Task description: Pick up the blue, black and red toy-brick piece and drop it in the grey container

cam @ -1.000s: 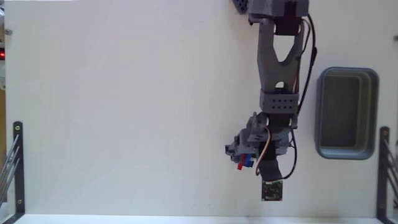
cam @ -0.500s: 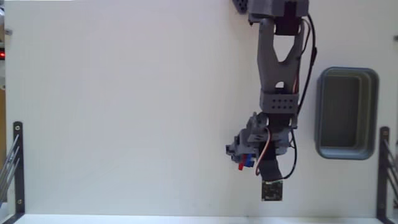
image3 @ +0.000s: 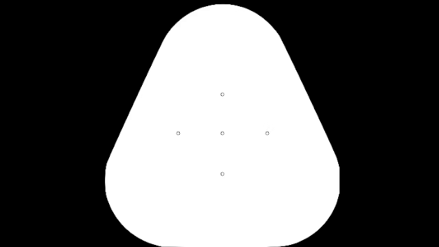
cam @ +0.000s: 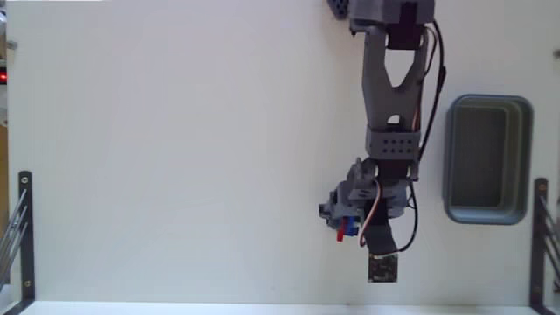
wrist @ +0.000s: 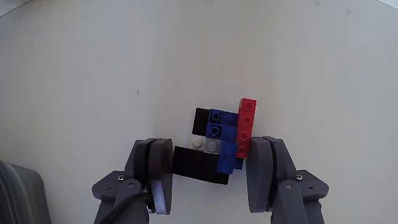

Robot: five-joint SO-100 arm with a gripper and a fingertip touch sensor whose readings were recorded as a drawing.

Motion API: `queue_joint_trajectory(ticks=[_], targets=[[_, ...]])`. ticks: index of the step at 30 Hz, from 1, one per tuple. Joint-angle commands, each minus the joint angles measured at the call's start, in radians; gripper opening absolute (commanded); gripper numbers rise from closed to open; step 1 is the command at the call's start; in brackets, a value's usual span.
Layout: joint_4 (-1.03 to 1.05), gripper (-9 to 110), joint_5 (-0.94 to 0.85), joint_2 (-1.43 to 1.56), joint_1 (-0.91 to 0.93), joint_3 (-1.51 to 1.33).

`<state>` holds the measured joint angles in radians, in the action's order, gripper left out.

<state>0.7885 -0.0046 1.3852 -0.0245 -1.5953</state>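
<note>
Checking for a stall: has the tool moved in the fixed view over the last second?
No. The tool sits at the same spot relative to the grey container and the table's lower edge, toy-brick piece between its fingers.

Nothing here can be read. No letters, numbers, labels or brand marks show on any surface in either the fixed view or the wrist view.
</note>
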Motion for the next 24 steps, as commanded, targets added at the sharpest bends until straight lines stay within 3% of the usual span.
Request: queue_joint_trajectory(ticks=[1, 24], targets=[[-0.018, 68, 0.005, 0.040, -0.026, -0.008], [-0.018, 62, 0.005, 0.040, -0.026, -0.008]])
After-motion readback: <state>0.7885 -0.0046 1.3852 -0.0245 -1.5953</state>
